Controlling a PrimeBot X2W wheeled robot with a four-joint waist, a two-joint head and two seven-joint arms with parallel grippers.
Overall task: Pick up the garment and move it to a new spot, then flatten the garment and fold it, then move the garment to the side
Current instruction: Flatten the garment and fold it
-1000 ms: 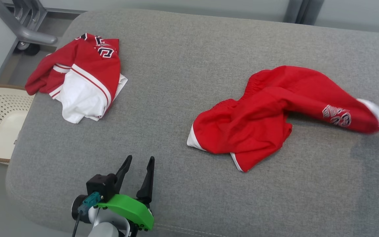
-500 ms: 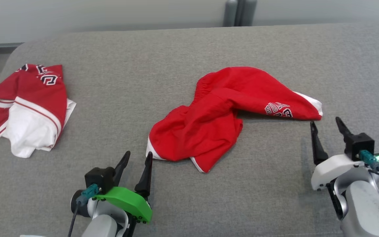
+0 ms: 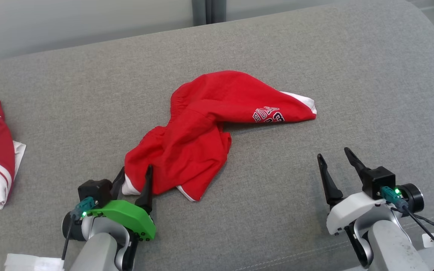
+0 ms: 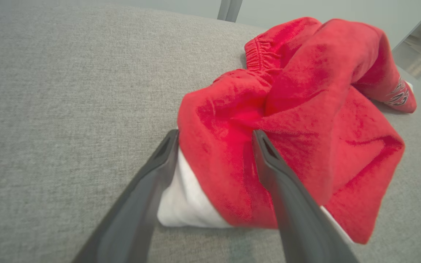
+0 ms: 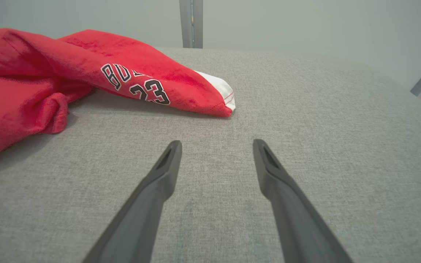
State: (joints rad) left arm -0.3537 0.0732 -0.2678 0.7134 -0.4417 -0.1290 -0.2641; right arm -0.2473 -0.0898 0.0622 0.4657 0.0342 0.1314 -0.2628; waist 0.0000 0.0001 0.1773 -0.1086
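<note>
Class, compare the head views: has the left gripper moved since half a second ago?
Yes. Against the red shorts lying on the grey cushion, the left gripper has come forward: its open fingers now straddle their white hem.

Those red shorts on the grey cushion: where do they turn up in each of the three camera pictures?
Head view: the red shorts lie mid-picture on the grey cushion.
Left wrist view: centre-right, a white-trimmed corner sitting inside the open left tool.
Right wrist view: upper left, beyond the right tool.
Shared landmark: the printed lettering near one leg's hem.
</note>
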